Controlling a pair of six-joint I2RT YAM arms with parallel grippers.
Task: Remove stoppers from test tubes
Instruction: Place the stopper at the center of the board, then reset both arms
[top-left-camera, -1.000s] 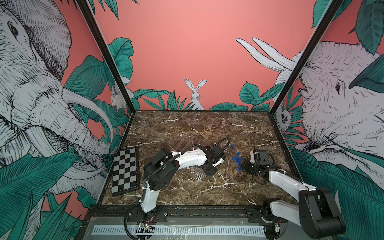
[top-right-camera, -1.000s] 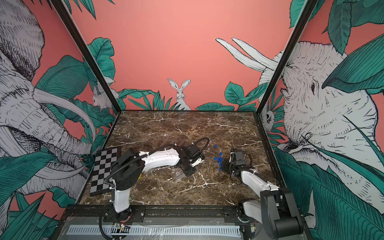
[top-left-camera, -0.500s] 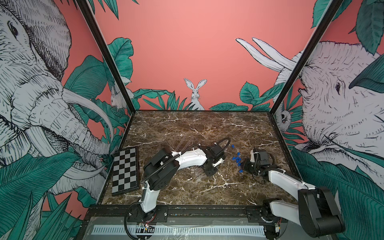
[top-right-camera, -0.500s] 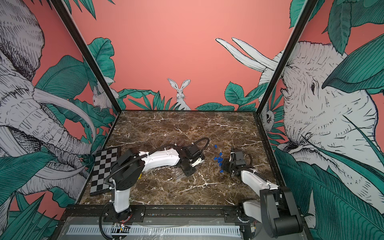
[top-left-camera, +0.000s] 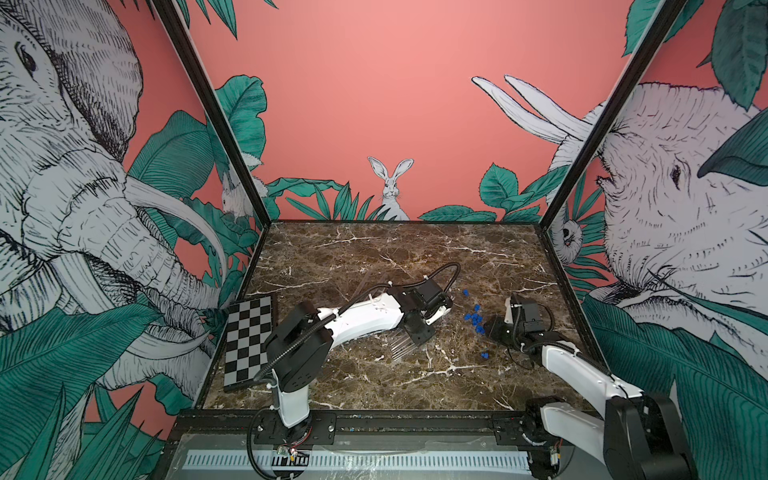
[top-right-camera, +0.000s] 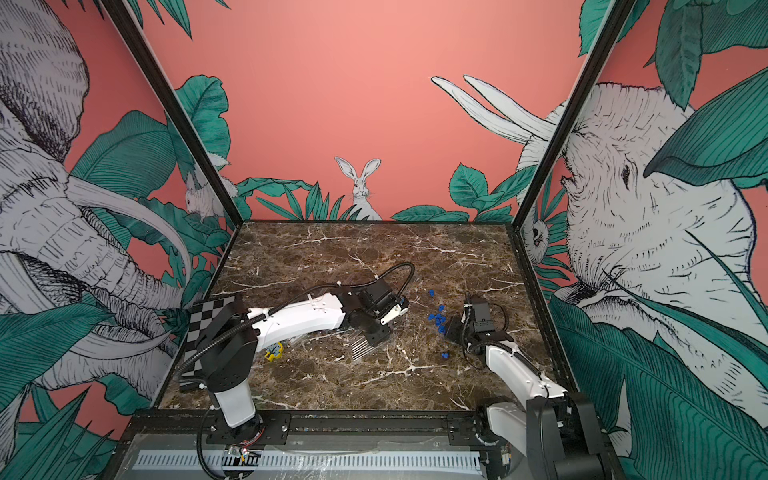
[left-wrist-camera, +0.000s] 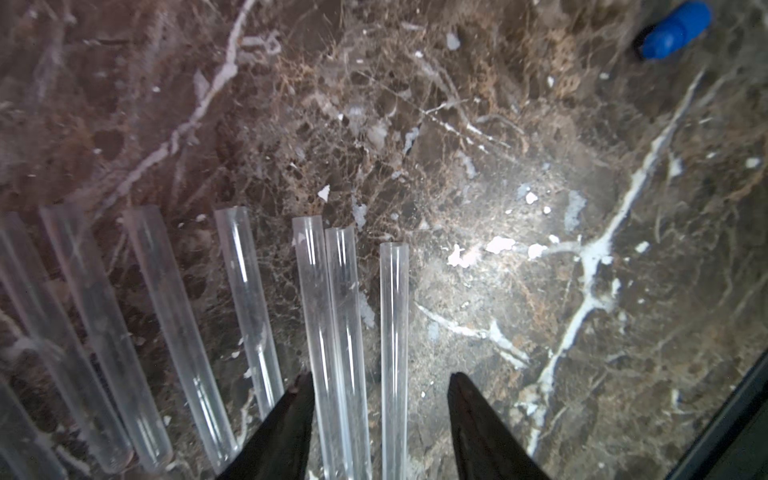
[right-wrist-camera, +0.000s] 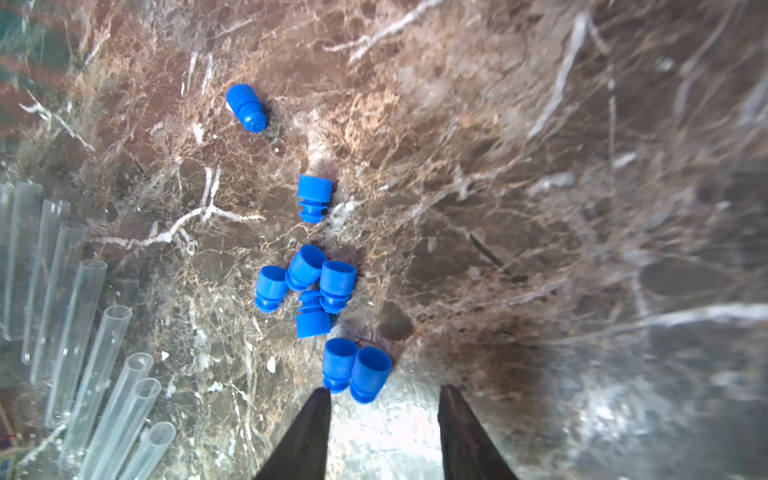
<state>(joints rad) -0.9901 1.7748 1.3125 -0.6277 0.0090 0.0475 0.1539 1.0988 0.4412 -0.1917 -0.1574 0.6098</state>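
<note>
Several clear test tubes (left-wrist-camera: 324, 316) lie side by side on the marble with open mouths, and no stopper is in any that I see. My left gripper (left-wrist-camera: 380, 380) is open low over them, and three tubes lie loose between its fingers. In both top views the tubes (top-left-camera: 401, 349) (top-right-camera: 361, 349) fan out from under that gripper (top-left-camera: 419, 332). Several blue stoppers (right-wrist-camera: 307, 286) lie loose on the marble. My right gripper (right-wrist-camera: 384, 392) is open and empty, with two stoppers (right-wrist-camera: 357, 370) just beyond its fingertips. A lone stopper (top-left-camera: 484, 355) sits nearer the front.
A checkerboard (top-left-camera: 249, 340) lies by the left wall. A small yellow object (top-right-camera: 274, 351) sits under the left arm. The right arm (top-left-camera: 582, 374) reaches in from the front right corner. Patterned walls close in three sides.
Both grippers have opened their jaws. The left arm has shifted, its elbow swinging left, and the right arm has stayed almost where it was.
</note>
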